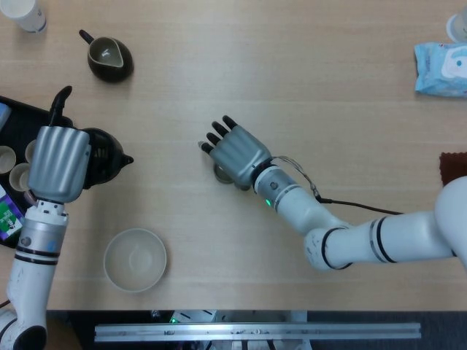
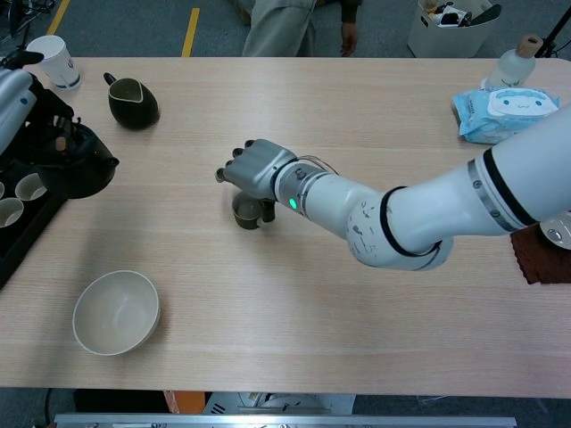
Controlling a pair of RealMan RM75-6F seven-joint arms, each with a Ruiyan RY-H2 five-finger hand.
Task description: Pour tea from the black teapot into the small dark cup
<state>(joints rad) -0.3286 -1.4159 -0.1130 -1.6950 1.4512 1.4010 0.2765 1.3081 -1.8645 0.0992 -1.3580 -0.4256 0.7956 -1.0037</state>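
Note:
The black teapot (image 1: 104, 154) (image 2: 77, 166) is at the table's left edge, spout pointing right, and my left hand (image 1: 58, 162) (image 2: 12, 96) grips it from the side. The small dark cup (image 1: 221, 172) (image 2: 244, 213) stands upright on the table near the middle. My right hand (image 1: 237, 154) (image 2: 256, 169) is low beside it, at its back side, covering most of it in the head view. Its fingers are stretched out and spread toward the left, behind the cup. In the chest view one finger hangs down beside the cup; contact cannot be told.
A dark green pitcher (image 1: 111, 58) (image 2: 134, 101) sits at the back left, near a paper cup (image 2: 55, 61). A beige bowl (image 1: 135, 259) (image 2: 116, 312) is front left. A black tray (image 2: 20, 234) with small cups lies at the left edge. A wipes pack (image 1: 441, 69) lies far right.

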